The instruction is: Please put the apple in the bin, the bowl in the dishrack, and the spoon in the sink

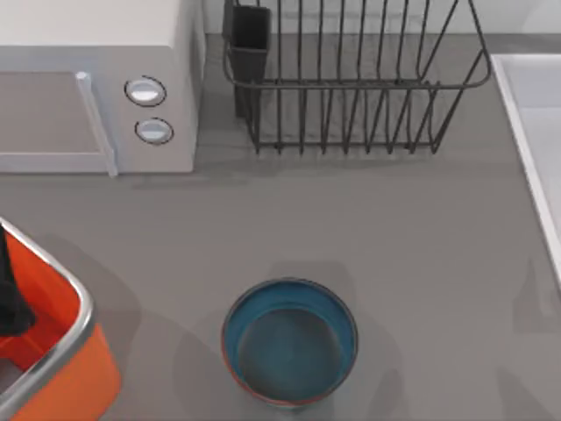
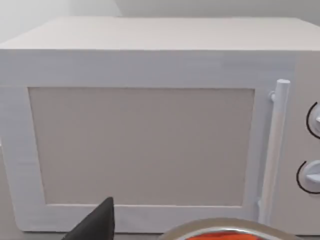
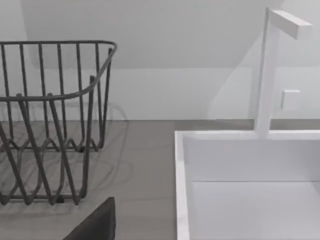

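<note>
The bowl, teal-blue inside with an orange-brown outer band, stands upright and empty at the table's front middle. At the front left corner is the orange bin with its silver rim. A dark part of my left gripper hangs over the bin's inside at the left edge, and its dark tip faces the microwave. The dark wire dishrack stands empty at the back middle, with its black cutlery cup. The white sink lies along the right edge. A dark tip of my right gripper points between dishrack and sink. Apple and spoon are out of view.
A white microwave with two round knobs fills the back left, close behind the bin. A white tap rises at the sink's back rim. Bare grey tabletop lies between bowl, dishrack and sink.
</note>
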You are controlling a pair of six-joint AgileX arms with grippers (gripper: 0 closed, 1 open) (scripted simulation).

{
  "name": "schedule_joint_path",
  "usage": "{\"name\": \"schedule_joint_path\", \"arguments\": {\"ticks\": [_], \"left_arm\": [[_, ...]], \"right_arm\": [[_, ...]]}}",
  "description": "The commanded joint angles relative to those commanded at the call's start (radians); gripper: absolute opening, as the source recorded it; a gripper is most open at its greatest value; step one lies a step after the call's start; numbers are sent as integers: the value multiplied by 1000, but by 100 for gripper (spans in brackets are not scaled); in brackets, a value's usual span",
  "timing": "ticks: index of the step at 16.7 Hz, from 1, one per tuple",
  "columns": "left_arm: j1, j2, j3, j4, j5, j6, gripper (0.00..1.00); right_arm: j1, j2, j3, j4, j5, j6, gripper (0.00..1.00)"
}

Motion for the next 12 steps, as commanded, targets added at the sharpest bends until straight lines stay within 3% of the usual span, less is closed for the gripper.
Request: {"name": "schedule_joint_path", "arguments": {"ticks": [5, 12], "left_arm": [[0, 0, 0, 0, 0, 0, 100], [0, 0, 0, 0, 0, 0, 100]], "right_arm": [[138, 263, 253, -201, 0, 136, 100], [431, 993, 804, -649, -6, 439, 100]]}}
